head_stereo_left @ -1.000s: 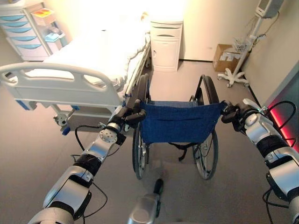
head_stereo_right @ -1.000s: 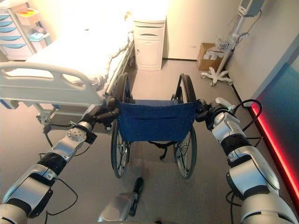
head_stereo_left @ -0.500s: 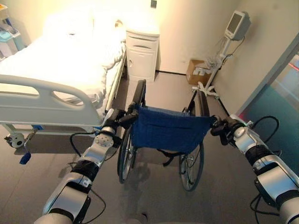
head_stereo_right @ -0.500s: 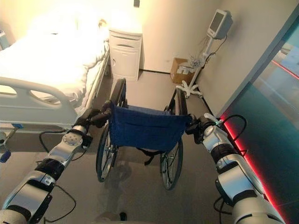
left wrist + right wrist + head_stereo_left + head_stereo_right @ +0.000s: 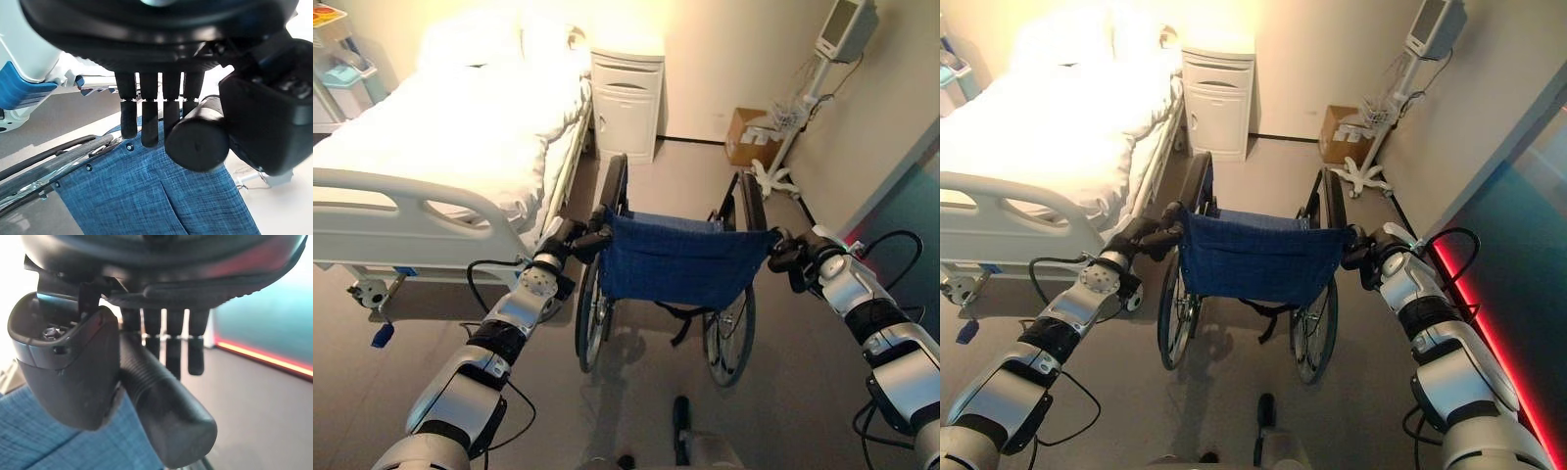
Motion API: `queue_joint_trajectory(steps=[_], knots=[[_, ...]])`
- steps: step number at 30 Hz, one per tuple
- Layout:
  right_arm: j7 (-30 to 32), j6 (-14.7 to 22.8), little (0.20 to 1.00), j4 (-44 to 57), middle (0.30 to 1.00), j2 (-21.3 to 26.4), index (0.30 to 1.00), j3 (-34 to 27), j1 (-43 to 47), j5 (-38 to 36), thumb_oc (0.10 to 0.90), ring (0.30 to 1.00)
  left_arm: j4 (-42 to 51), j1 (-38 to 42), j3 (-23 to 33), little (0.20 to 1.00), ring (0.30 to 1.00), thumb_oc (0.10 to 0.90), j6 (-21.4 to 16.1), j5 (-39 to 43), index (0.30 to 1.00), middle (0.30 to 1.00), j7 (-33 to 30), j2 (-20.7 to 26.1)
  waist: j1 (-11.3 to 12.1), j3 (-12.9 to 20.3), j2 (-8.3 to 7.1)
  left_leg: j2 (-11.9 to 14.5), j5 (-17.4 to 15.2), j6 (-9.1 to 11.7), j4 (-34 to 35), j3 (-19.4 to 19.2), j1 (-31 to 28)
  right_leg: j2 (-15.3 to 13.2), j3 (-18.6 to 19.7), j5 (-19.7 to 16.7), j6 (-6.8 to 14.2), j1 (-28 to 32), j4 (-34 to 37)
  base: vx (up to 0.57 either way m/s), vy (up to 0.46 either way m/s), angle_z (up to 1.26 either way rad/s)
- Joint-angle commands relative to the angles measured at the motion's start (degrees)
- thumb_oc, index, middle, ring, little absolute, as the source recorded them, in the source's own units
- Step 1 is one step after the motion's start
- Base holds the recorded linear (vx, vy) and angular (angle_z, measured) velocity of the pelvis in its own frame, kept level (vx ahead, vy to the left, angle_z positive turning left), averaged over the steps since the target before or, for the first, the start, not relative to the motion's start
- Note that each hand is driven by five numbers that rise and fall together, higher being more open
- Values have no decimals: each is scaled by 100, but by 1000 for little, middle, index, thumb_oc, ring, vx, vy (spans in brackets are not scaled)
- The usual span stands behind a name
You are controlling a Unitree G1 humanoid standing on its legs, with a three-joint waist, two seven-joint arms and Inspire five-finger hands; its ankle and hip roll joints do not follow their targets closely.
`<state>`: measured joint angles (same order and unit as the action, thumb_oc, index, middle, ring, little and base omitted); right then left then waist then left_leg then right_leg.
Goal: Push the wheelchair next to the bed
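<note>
A wheelchair (image 5: 680, 259) with a blue cloth back and black wheels stands in the aisle just right of the white hospital bed (image 5: 440, 147), facing the far wall. My left hand (image 5: 570, 238) is curled round its left push handle (image 5: 198, 139); my right hand (image 5: 800, 260) is curled round the right push handle (image 5: 164, 404). In each wrist view the black grip lies between the fingers and the thumb. The chair's left wheel (image 5: 590, 308) is close to the bed's footboard (image 5: 411, 211).
A white bedside cabinet (image 5: 626, 98) stands at the far wall ahead of the chair. A cardboard box (image 5: 744, 137) and a monitor stand on a wheeled base (image 5: 773, 176) are at the far right. A drawer trolley (image 5: 337, 69) sits far left. A wall with a red strip (image 5: 1494, 333) runs on the right.
The whole view has shifted as the camera moved. The wheelchair has rolled forward along the bed's side, both hands still on its handles.
</note>
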<state>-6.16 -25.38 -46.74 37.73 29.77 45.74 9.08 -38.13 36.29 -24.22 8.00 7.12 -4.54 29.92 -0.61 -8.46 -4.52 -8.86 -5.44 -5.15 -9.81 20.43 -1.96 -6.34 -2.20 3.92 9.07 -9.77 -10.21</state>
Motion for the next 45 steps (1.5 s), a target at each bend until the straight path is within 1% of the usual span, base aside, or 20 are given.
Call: queue_joint_trajectory(steps=[1, 4, 6, 7, 9, 12, 14, 19, 22, 24, 25, 27, 28, 29, 31, 34, 35, 38, 42, 45], knots=[[-871, 357, 300, 237, 300, -532, 300, 469, 173, -310, 400, 300, 71, -313, -193, 300, 300, 400, 76, -119, 300, 300, 208, -122, 197, -109, 139, 763, -243, 586, -602, -905, -854, 99, -126, -898, -305, 52, 104, 363, -221, 32], [-868, 438, 300, 319, 300, -353, 300, 402, 9, -243, 400, 300, 162, -393, -194, 300, 300, 400, -10, -100, 300, 300, 151, -162, 25, -39, 140, 1360, 791, 877, -1016, -1442, -993, 126, -549, -782, -486, 296, 209, 383, -247, 72], [-665, 438, 300, 416, 300, -260, 300, 372, -178, -345, 400, 300, 140, -330, -267, 300, 300, 400, -92, -44, 300, 300, 122, -215, 23, -110, 20, 1591, 1265, 962, -1777, -1949, -424, 112, -851, -625, -686, 678, 294, 331, -319, 82], [-632, 418, 300, 444, 300, -245, 300, 351, -220, -357, 400, 300, 129, -299, -275, 300, 300, 400, -97, -50, 300, 300, 124, -232, 59, -164, -33, 1577, 1300, 929, -1825, -2081, -115, 109, -881, -578, -728, 838, 338, 328, -293, 57], [-533, 493, 300, 340, 300, -282, 300, 346, -255, -341, 400, 300, 29, -264, -280, 300, 300, 400, -217, -85, 300, 300, 90, -265, 252, -373, -29, 1311, 1004, 777, -1683, -2112, 419, 255, -777, -455, -730, 1239, 442, 337, -196, 31], [-515, 460, 300, 245, 300, -377, 300, 391, -120, -313, 400, 300, 12, -330, -134, 300, 300, 400, -272, -129, 300, 300, 83, -238, 494, -479, 66, 875, 998, 757, -717, -2084, 741, 506, -624, -339, -683, 1588, 591, 414, -105, -12], [-572, 328, 300, 312, 300, -489, 300, 451, -41, -258, 400, 300, 21, -366, -108, 300, 300, 400, -213, -102, 300, 300, 44, -177, 748, -535, 234, 629, 1303, 834, -99, -2002, 1208, 770, -443, -159, -718, 1900, 664, 523, -77, -47], [-963, 382, 300, 495, 300, -385, 300, 513, -18, -114, 400, 300, 148, -702, 130, 300, 300, 400, -86, 83, 300, 300, 53, -39, 1013, -489, 441, 665, 1902, 946, 832, -2112, 1458, 1016, -242, 159, -770, 2312, 651, 490, 49, -64], [-1299, 359, 300, 642, 300, -269, 300, 466, -153, 75, 400, 300, 238, -1083, 347, 300, 300, 400, -104, -48, 300, 300, 184, -5, 1096, -381, 520, 763, 1803, 917, 1152, -2431, 1394, 990, -316, 456, -744, 2543, 449, 597, 190, -45], [-1372, 378, 300, 660, 300, -252, 300, 434, -209, 141, 400, 300, 273, -1162, 380, 300, 300, 400, -104, -66, 300, 300, 214, 20, 1122, -344, 510, 768, 1716, 879, 1138, -2571, 1364, 947, -345, 527, -716, 2641, 387, 537, 221, -20], [-1452, 426, 300, 670, 300, -237, 300, 398, -292, 205, 400, 300, 321, -1238, 438, 300, 300, 400, -90, -65, 300, 300, 258, 84, 1175, -242, 468, 762, 1528, 753, 1012, -2804, 1341, 862, -390, 623, -644, 2799, 267, 525, 229, -27], [-1444, 479, 300, 619, 300, -263, 300, 363, -358, 162, 400, 300, 288, -1275, 455, 300, 300, 400, -96, 1, 300, 300, 240, 102, 1205, -185, 404, 706, 1381, 643, 887, -2852, 1332, 795, -375, 598, -581, 2836, 148, 583, 274, -38], [-1540, 590, 300, 494, 300, -335, 300, 264, -513, 287, 400, 300, 177, -1275, 423, 300, 300, 400, -111, 91, 300, 300, 219, 85, 1256, -148, 242, 543, 1119, 457, 521, -2734, 1440, 578, -407, 246, -390, 2830, -194, 614, 304, -39], [-1538, 597, 300, 492, 300, -342, 300, 255, -543, 302, 400, 300, 170, -1278, 424, 300, 300, 400, -119, 93, 300, 300, 226, 87, 1274, -134, 231, 542, 1091, 433, 480, -2716, 1454, 562, -400, 150, -355, 2795, -231, 541, 280, -37], [-1372, 742, 300, 454, 300, -376, 300, 260, -693, 371, 400, 300, 223, -1313, 472, 300, 300, 400, -118, -15, 300, 300, 293, 108, 1322, -131, 108, 464, 958, 291, 357, -2629, 1340, 284, -468, -464, -62, 2600, -667, 464, 237, -21], [-1123, 1108, 300, 213, 300, -412, 300, 190, -784, 435, 400, 300, 193, -1359, 362, 300, 300, 400, -186, -308, 300, 300, 258, 99, 1377, -77, 101, 419, 865, 139, 379, -2455, 1199, 186, -437, -824, 6, 2492, -1367, 517, 227, -7], [-904, 1324, 300, 36, 300, -447, 300, 158, -827, 479, 400, 300, 155, -1344, 224, 300, 300, 400, -253, -384, 300, 300, 165, 93, 1369, -37, 118, 369, 794, 58, 422, -2307, 1089, 216, -373, -1250, 87, 2198, -1924, 510, 193, 0], [-590, 1466, 300, -158, 300, -517, 300, 235, -771, 660, 400, 300, 16, -1254, 99, 300, 300, 400, -327, -408, 300, 300, 76, -40, 1232, -89, 202, 345, 637, -7, 453, -2135, 748, -25, -493, -1356, 30, 1397, -2271, 461, 118, 12], [-362, 1313, 300, -289, 300, -574, 300, 338, -661, 462, 400, 300, -32, -1148, -6, 300, 300, 400, -411, -456, 300, 300, 93, -135, 1019, -240, 293, 362, 447, 15, 480, -1836, 318, -114, -580, -1198, -127, 472, -1415, 472, -72, 1], [-363, 990, 300, -136, 300, -500, 300, 415, -547, 210, 400, 300, 75, -1056, -94, 300, 300, 400, -391, -445, 300, 300, 194, -116, 724, -427, 119, 156, -25, 25, 357, -1417, -150, -264, -432, -1489, -24, -77, -55, 527, -161, 64]])
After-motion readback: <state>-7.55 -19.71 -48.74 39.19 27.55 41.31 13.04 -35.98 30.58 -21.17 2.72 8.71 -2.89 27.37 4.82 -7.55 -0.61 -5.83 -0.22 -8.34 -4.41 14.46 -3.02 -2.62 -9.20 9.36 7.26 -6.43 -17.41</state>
